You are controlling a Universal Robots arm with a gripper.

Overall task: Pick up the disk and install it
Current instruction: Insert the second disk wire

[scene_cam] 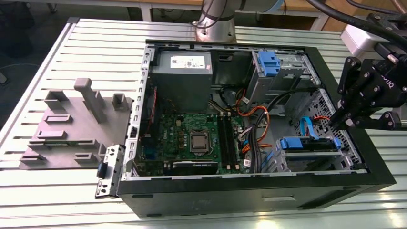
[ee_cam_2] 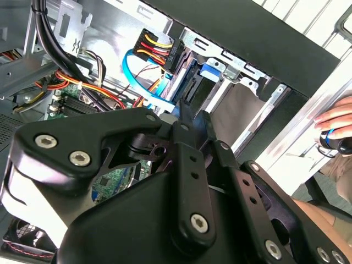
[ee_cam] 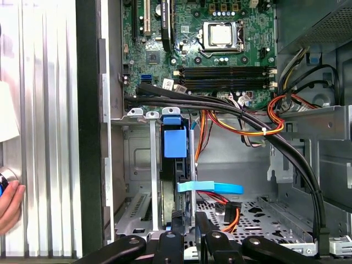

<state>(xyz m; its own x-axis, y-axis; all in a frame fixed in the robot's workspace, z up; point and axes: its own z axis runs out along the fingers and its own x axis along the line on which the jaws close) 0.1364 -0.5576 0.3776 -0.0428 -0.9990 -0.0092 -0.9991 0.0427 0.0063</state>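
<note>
Bright even light; glare on slatted table (far corner); case interior shadowed; close linkage soft.

Exterior view high above the open computer case; both wrist views close inside its drive bay.

The disk sits on edge in the drive cage in the corner of the open case, at the exterior view's right. I see its blue plastic rail along the top, with a blue tab at the end in the first wrist view. Its dark connector end faces into the case, just beside a light-blue flat cable. It looks fully seated, though I can't be sure.
</note>
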